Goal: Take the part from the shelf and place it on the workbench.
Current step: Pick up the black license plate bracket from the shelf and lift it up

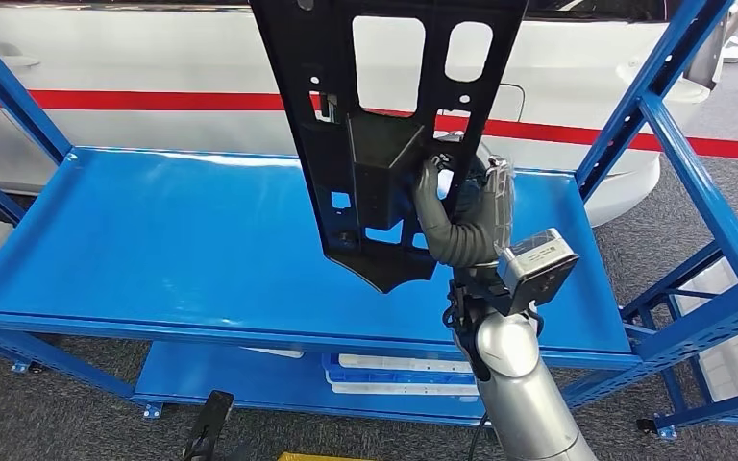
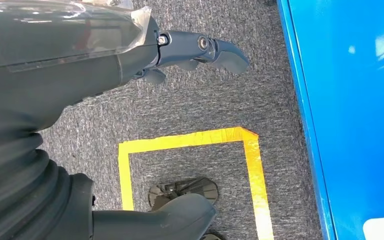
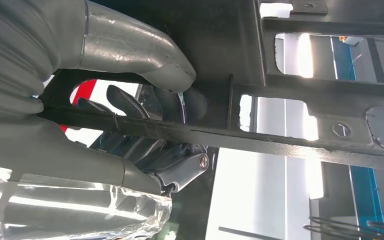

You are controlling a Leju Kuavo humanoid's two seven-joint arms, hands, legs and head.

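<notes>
right hand (image 1: 456, 216) is gripping the black part (image 1: 384, 125), thumb on one face and fingers (image 3: 130, 107) wrapped round a bar from the other, holding it upright in the air above the blue shelf (image 1: 154, 240) top, not touching it. left hand (image 2: 190, 50) is hanging over grey carpet (image 2: 190, 105) near yellow tape (image 2: 180, 142), fingers loosely extended and holding nothing. a white car body (image 1: 154, 58) with a red tape stretched in front of it is sitting behind the shelf.

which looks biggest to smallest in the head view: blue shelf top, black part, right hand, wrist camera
1. blue shelf top
2. black part, though it hangs nearer the camera, so it looks larger than it would at the shelf
3. right hand
4. wrist camera, close to the hand in apparent size, so that order is unsure
</notes>
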